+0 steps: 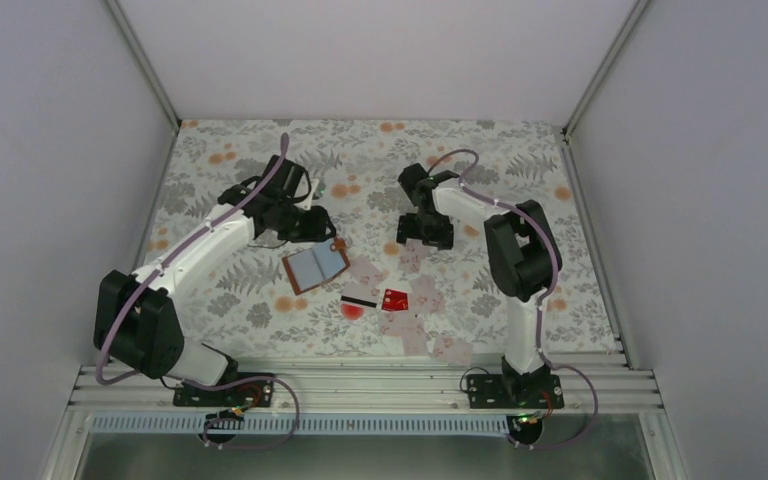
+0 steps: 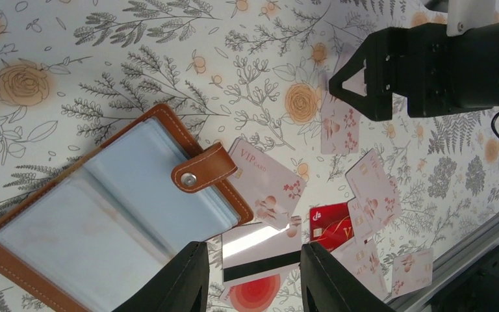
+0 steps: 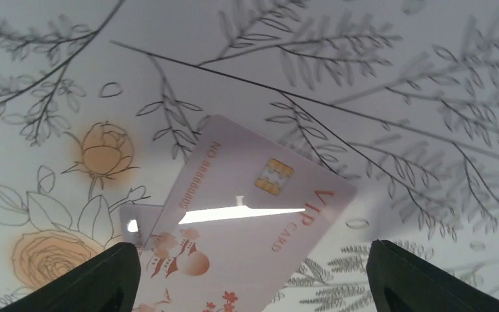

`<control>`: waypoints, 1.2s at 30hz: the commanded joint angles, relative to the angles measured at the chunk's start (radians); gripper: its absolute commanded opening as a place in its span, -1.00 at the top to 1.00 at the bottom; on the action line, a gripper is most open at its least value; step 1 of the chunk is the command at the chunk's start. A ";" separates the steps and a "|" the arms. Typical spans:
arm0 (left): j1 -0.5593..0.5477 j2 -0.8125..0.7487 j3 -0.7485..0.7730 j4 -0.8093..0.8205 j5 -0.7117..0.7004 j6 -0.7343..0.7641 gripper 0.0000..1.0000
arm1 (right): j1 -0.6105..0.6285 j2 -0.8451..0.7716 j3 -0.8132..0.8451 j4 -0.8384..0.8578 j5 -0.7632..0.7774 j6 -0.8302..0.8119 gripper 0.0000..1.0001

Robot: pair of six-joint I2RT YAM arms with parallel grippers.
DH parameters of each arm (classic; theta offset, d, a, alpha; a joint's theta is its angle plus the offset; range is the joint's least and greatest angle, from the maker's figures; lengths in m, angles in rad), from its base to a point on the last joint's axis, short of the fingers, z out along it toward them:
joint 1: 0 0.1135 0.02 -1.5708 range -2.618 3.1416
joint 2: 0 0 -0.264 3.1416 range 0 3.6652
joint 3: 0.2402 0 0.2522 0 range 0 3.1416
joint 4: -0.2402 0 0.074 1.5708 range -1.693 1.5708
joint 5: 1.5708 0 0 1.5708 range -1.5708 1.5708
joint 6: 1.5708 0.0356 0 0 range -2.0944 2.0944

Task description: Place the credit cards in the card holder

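The brown card holder (image 1: pixel 315 268) lies open on the floral cloth, pale pockets up; it also shows in the left wrist view (image 2: pixel 104 214). Several pale credit cards (image 1: pixel 425 295) lie scattered to its right, with a black-striped one (image 2: pixel 263 257) and a red one (image 2: pixel 331 227). My left gripper (image 2: pixel 253 273) is open and empty, above the holder's edge and the striped card. My right gripper (image 3: pixel 250 279) is open and empty, just over a pale VIP card (image 3: pixel 247 227) that overlaps another card (image 3: pixel 140 221).
A round red spot (image 2: pixel 255 294) is printed under the striped card. My right gripper (image 2: pixel 357 81) shows in the left wrist view beyond the cards. White walls (image 1: pixel 60 150) enclose the table. A metal rail (image 1: pixel 360 385) runs along the near edge.
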State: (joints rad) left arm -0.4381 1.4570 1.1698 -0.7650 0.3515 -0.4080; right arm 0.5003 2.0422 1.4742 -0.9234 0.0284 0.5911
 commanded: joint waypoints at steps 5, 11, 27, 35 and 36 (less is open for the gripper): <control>0.021 -0.054 -0.057 0.042 0.009 0.009 0.26 | -0.004 0.056 0.169 -0.151 0.054 0.340 -0.80; 0.059 -0.049 -0.078 0.056 0.045 0.060 0.26 | -0.005 0.082 0.178 -0.145 -0.042 0.465 -0.80; 0.154 -0.038 -0.134 0.078 0.120 0.134 0.26 | -0.030 0.099 0.080 -0.107 -0.073 0.517 -0.66; 0.159 -0.040 -0.140 0.083 0.120 0.122 0.26 | -0.049 0.140 0.067 -0.084 -0.072 0.467 -0.49; 0.160 -0.039 -0.141 0.085 0.120 0.119 0.26 | -0.050 0.141 0.064 -0.073 -0.076 0.464 -0.45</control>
State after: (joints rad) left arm -0.2855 1.4250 1.0412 -0.7036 0.4545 -0.2958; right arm 0.4644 2.1254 1.5673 -1.0176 -0.0635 1.0653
